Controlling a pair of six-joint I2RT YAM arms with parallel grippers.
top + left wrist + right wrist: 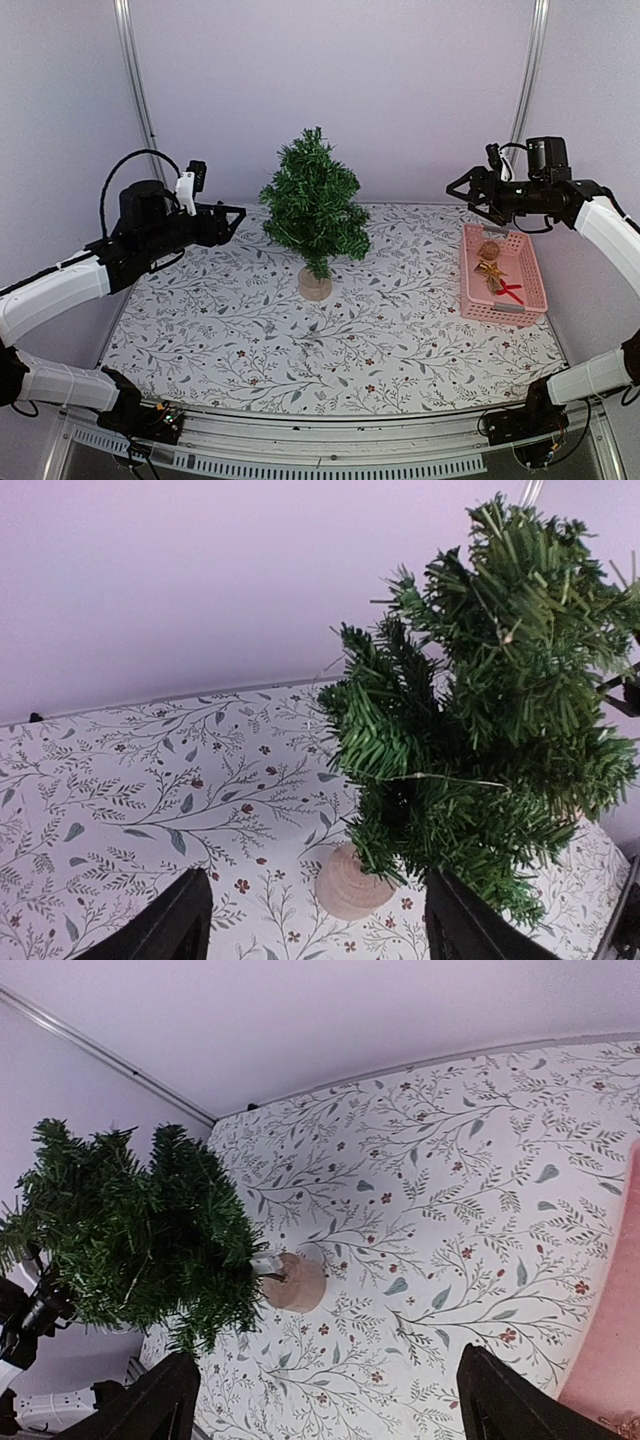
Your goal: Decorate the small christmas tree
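The small christmas tree (313, 205) stands upright on its round wooden base (314, 285) at the middle back of the table. A thin wire strand (440, 778) runs through its branches. My left gripper (235, 218) hovers left of the tree at mid height, open and empty. In the left wrist view the tree (480, 710) fills the right side, and its base (350, 885) shows between the fingers (170, 920). My right gripper (460, 190) hangs open and empty above the far end of the pink tray, pointing at the tree (140, 1230).
A pink slotted tray (470, 290) at the right holds a pine cone (488, 250), a gold star (490, 270) and a red bow (510, 292). The tray's edge (610, 1360) shows in the right wrist view. A floral cloth (250, 330) covers the table.
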